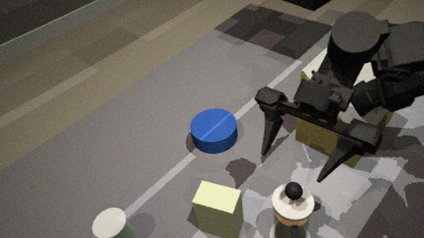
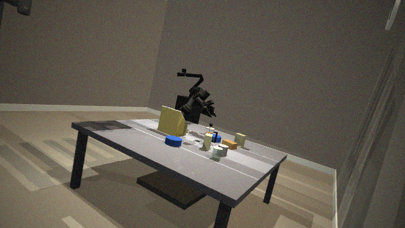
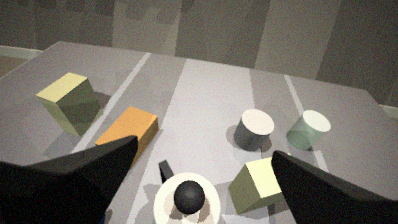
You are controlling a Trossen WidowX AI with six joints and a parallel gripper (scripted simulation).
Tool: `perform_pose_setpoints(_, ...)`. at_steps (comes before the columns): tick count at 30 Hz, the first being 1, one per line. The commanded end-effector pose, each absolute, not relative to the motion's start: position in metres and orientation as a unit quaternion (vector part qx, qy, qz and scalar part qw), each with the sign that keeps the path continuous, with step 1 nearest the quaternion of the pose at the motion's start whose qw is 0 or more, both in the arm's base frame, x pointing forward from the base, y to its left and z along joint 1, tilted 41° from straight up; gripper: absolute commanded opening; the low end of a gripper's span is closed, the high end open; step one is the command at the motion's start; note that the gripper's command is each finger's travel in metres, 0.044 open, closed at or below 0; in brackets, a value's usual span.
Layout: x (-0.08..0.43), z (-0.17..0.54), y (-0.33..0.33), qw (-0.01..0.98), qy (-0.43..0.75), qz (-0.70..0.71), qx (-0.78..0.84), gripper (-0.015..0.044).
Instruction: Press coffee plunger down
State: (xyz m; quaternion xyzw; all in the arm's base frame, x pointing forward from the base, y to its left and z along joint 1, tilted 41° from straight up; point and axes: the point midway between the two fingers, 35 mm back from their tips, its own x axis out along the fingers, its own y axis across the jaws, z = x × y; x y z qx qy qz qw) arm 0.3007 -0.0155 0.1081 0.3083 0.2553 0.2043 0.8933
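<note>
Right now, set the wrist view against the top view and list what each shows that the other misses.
Wrist only: the orange block and a tilted yellow-green block at far left.
Top only: the blue disc, the large yellow wedge under the arm, and the whole gripper, wide open above the press.
Both: the coffee press with its black knob, the pale yellow cube, two cylinders.

From my feed the grey table top (image 1: 74,167) reads matt. The see-through glass coffee press (image 1: 294,217) has a matt black ball knob (image 1: 293,190), and the blue round puck (image 1: 213,130) looks like smooth plastic to me.
</note>
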Motion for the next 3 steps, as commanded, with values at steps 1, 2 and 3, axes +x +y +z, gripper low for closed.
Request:
perform_pose_setpoints(1, 0.2970, 0.1205, -0.0200, 0.895, 0.250, 0.209, 0.305, 0.0440)
perform_pose_setpoints(2, 0.2969, 0.1202, -0.0199, 0.895, 0.250, 0.209, 0.305, 0.0440)
perform_pose_setpoints(3, 0.2969, 0.1202, -0.0199, 0.895, 0.250, 0.209, 0.305, 0.0440)
